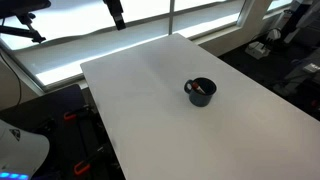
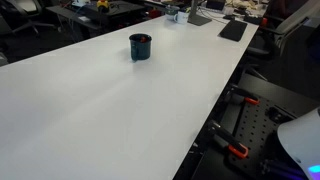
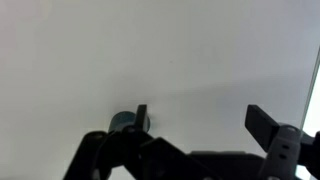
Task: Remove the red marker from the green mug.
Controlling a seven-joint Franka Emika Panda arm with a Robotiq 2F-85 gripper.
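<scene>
The green mug (image 1: 199, 92) is small and very dark and stands upright on the white table (image 1: 150, 110), right of its middle. The red marker (image 1: 202, 89) rests inside it and shows as a short red-orange streak at the rim. The mug also shows in an exterior view (image 2: 140, 47) near the far part of the table, with a faint red tint at its rim (image 2: 141, 38). In the wrist view my gripper (image 3: 203, 120) is open and empty, high above the table. The mug (image 3: 124, 121) looks small there, partly hidden behind the left finger.
The table's long edge (image 2: 215, 110) drops to a dark floor with black and orange clamps (image 2: 235, 150). Desk clutter and a dark pad (image 2: 232, 30) lie at the far end. Bright windows (image 1: 60, 50) run behind the table. A dark fixture (image 1: 117, 12) hangs at the top edge.
</scene>
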